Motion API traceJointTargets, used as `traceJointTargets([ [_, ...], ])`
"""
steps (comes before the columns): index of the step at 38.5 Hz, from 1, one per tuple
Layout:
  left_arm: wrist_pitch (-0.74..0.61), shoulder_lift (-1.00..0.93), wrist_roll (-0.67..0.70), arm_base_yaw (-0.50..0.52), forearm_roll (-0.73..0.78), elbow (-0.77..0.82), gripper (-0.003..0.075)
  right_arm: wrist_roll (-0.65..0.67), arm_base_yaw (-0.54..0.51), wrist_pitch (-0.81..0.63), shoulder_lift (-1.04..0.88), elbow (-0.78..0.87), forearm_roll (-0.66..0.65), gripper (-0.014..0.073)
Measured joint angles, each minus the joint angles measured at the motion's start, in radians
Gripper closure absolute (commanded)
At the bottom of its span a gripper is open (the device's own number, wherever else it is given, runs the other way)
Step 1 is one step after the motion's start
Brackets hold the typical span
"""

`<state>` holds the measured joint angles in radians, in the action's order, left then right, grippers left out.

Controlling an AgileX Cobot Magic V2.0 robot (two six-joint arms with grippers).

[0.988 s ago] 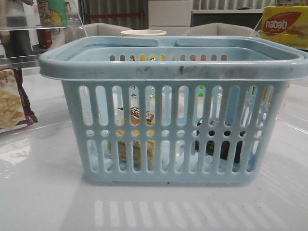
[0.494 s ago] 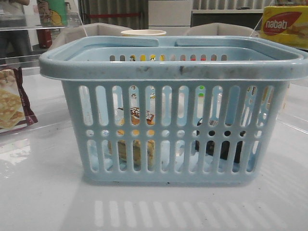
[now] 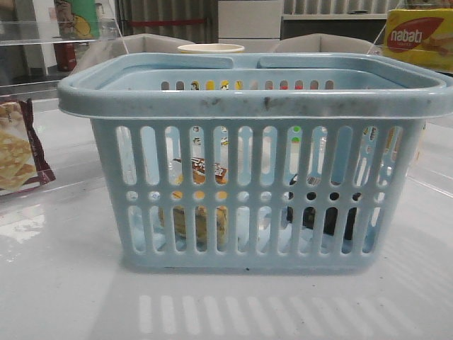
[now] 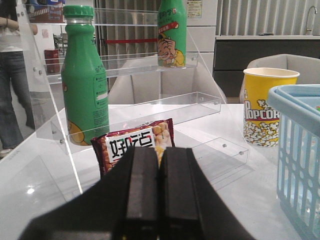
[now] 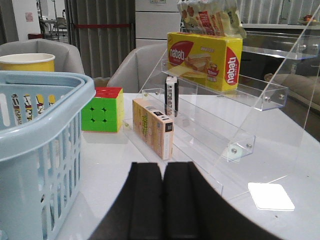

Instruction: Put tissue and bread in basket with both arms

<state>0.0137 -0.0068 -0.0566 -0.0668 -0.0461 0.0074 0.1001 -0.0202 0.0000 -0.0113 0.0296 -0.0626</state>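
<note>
Nothing on the tabletop (image 3: pixel 64 283) had shifted since the earlier frame; only a figure behind the basket (image 3: pixel 255 95) was gone. Bread (image 3: pixel 200 221) and tissue (image 3: pixel 327 212) lay inside the basket. Both the left gripper (image 4: pixel 159 200) and right gripper (image 5: pixel 163 205) were closed, empty, outside the basket. Judged complete; next called only for parking both arms.

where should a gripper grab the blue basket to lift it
Grip the basket by its thick rim or the handles folded flat along the top, coming down from above. The rim juts out past the slotted walls, giving the fingers a lip to close on. The walls themselves are broad, with nothing narrow enough to pinch.
</note>
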Motion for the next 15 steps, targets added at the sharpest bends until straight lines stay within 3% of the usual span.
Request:
traceJointTargets([
  [15, 0.0, 0.0, 0.0, 0.0, 0.0, 0.0, 0.0629, 0.001, 0.0, 0.0, 0.0, 0.0, -0.006, 0.0564],
])
